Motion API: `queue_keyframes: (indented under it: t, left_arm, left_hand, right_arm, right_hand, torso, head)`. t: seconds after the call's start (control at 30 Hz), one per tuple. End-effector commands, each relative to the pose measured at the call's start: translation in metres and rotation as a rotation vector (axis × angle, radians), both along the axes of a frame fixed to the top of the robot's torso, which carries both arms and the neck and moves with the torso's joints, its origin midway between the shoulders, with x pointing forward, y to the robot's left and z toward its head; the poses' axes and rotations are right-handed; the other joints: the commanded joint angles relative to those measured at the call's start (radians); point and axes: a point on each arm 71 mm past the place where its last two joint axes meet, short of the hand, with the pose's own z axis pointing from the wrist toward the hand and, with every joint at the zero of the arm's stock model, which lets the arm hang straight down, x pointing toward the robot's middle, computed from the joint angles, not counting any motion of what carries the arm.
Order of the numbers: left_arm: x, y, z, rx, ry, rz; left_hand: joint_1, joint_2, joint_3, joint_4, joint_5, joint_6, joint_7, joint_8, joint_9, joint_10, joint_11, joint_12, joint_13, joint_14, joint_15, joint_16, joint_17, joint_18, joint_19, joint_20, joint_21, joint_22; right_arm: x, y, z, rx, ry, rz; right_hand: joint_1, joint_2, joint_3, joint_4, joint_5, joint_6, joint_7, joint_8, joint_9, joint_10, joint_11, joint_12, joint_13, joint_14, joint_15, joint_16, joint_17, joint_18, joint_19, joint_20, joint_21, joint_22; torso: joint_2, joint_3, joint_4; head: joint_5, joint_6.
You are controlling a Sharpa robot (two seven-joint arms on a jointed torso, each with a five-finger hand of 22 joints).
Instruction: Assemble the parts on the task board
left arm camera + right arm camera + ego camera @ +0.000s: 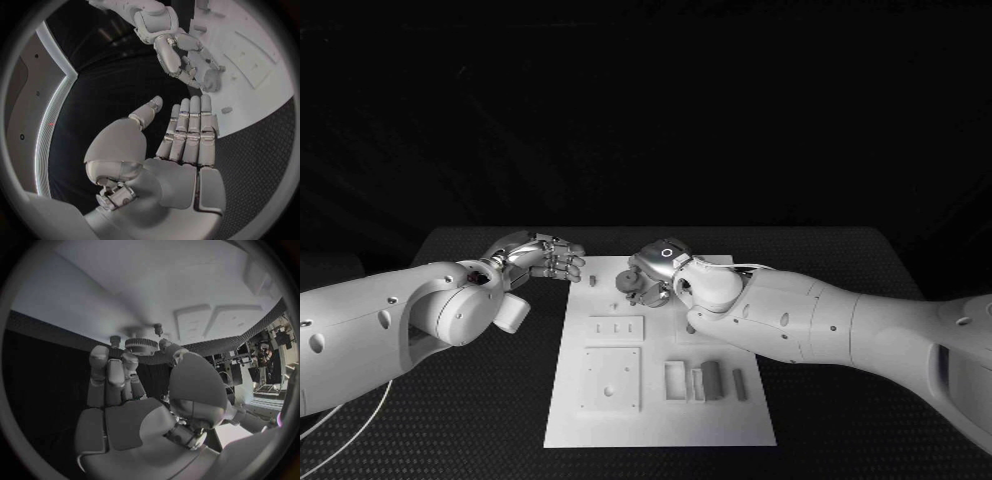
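My right hand [134, 390] pinches a grey toothed gear [142, 345] over the white task board [661, 420]; my left hand [181, 135] lies released, fingers straight.

text: none legible | labels: none | numbers: none | signs: none

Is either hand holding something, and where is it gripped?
The right hand pinches a small grey gear by its toothed rim. The left hand holds nothing.
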Motion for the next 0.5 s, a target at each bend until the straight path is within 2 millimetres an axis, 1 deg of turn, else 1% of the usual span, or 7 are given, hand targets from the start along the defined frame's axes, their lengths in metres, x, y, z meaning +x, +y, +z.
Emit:
queue_keyframes:
  t: [0.03,0.13,0.3,0.43,0.5]
  left_arm:
    - [-0.0005,-0.0026,0.0009,-0.007,-0.005,-0.018]
    - [-0.0004,-0.0025,0.0009,-0.007,-0.004,-0.018]
    - [-0.0003,-0.0027,0.0008,-0.007,-0.004,-0.019]
    - [-0.0002,-0.0032,0.0008,-0.007,-0.004,-0.020]
    - [-0.0001,-0.0029,0.0008,-0.006,-0.005,-0.019]
  left_hand:
    - [-0.001,-0.009,-0.001,0.007,-0.001,-0.004,0.000,-0.002,-0.001,0.003,0.005,-0.006,-0.001,0.003,0.007,-0.004,0.001,0.010,0.003,0.007,-0.007,0.002]
    - [0.000,-0.009,-0.001,0.007,-0.001,-0.004,0.000,-0.002,-0.001,0.003,0.005,-0.006,-0.001,0.003,0.007,-0.004,0.001,0.010,0.003,0.007,-0.007,0.002]
    - [0.000,-0.009,-0.001,0.007,-0.001,-0.004,0.000,-0.002,-0.001,0.003,0.005,-0.006,-0.001,0.003,0.007,-0.004,0.001,0.010,0.003,0.007,-0.007,0.002]
    - [0.000,-0.009,-0.001,0.007,-0.001,-0.004,0.000,-0.002,-0.001,0.003,0.005,-0.007,-0.001,0.003,0.007,-0.005,0.001,0.010,0.003,0.007,-0.007,0.002]
    - [0.000,-0.009,-0.001,0.007,-0.001,-0.004,0.000,-0.002,-0.001,0.003,0.005,-0.007,-0.001,0.003,0.007,-0.005,0.002,0.010,0.003,0.007,-0.007,0.002]
  right_arm:
    - [-0.0007,0.0011,-0.0013,-0.004,0.010,0.000]
    - [-0.0007,0.0014,-0.0016,-0.006,0.014,0.001]
    - [-0.0005,0.0019,-0.0016,-0.009,0.012,0.004]
    - [-0.0006,0.0023,-0.0013,-0.005,0.009,0.006]
    - [-0.0005,0.0015,-0.0014,-0.001,0.014,0.002]
  right_hand:
    - [0.018,0.002,0.005,0.002,0.008,0.137,0.031,0.003,0.000,-0.027,0.011,0.003,-0.001,-0.001,-0.008,-0.004,-0.001,0.044,-0.001,-0.008,-0.006,0.015]
    - [0.030,0.003,0.002,0.004,0.048,0.138,0.031,0.003,-0.001,-0.027,0.012,0.004,-0.002,-0.001,-0.007,-0.005,-0.001,0.044,-0.001,-0.008,-0.005,0.017]
    - [0.042,0.007,0.002,0.001,0.053,0.139,0.030,0.004,-0.001,-0.027,0.012,0.005,-0.002,-0.001,-0.007,-0.004,0.000,0.044,0.000,-0.008,-0.004,0.017]
    - [0.053,0.016,0.004,-0.002,0.054,0.141,0.030,0.005,0.000,-0.026,0.011,0.006,-0.003,0.002,-0.008,-0.004,0.003,0.044,0.001,-0.007,-0.003,0.018]
    - [0.055,0.017,0.003,-0.003,0.054,0.142,0.030,0.005,0.000,-0.026,0.011,0.006,-0.003,0.002,-0.008,-0.004,0.003,0.044,0.001,-0.007,-0.003,0.018]
  torso:
    - [0.000,0.0002,0.0000]
    - [0.000,0.0003,0.0001]
    - [0.000,0.0007,-0.0003]
    - [0.000,0.0007,-0.0001]
    - [0.000,0.0007,0.0000]
  head:
    - [-0.001,0.001]
    - [-0.001,0.000]
    - [-0.001,0.000]
    - [-0.001,0.000]
    - [-0.001,0.000]
